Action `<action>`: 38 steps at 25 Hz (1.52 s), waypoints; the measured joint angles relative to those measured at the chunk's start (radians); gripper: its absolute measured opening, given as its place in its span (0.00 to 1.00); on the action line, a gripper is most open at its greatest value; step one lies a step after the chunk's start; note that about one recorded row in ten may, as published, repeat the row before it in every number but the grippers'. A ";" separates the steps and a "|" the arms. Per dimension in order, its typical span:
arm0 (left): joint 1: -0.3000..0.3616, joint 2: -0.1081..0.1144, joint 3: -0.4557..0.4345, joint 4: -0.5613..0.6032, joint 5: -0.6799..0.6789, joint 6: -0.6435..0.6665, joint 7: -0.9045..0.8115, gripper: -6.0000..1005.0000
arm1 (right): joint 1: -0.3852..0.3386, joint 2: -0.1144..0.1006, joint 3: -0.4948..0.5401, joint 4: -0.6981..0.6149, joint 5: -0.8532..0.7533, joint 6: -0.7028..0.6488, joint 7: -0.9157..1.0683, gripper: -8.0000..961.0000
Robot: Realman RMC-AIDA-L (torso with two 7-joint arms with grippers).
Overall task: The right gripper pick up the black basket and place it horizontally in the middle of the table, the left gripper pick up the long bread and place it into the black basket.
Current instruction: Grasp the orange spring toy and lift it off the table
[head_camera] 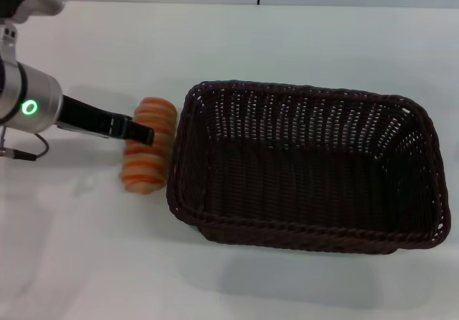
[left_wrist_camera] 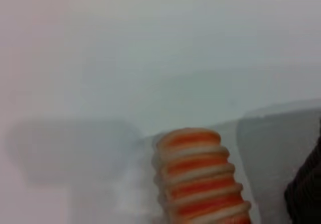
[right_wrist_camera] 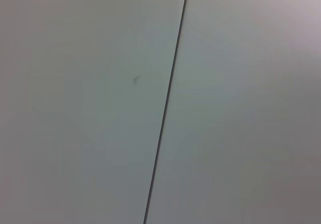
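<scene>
My left gripper [head_camera: 140, 130] reaches over the bread [head_camera: 148, 145]; I cannot tell whether it has closed. The bread lies on the table [head_camera: 301, 40] just beside the empty basket [head_camera: 308, 166], already set lengthwise mid-table to receive it.

Left gripper [head_camera: 140, 131] at long bread [head_camera: 148, 155]

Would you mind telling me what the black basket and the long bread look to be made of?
The black basket appears to be woven wicker or a rattan-like plastic: dark strands, a braided rim, and gaps in the walls that let the white table show through. The long bread looks like a moulded replica, perhaps plastic or foam: its orange and tan ridges are very regular and smooth, though real bread cannot be ruled out.
</scene>
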 joint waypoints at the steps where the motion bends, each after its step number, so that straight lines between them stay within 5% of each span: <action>1: -0.008 -0.003 0.011 0.014 -0.002 0.000 0.001 0.77 | 0.001 0.000 0.000 0.000 0.000 0.000 -0.001 0.30; 38: -0.070 -0.003 0.042 0.228 -0.088 0.105 0.063 0.73 | 0.006 0.001 0.003 -0.004 -0.012 0.000 -0.002 0.30</action>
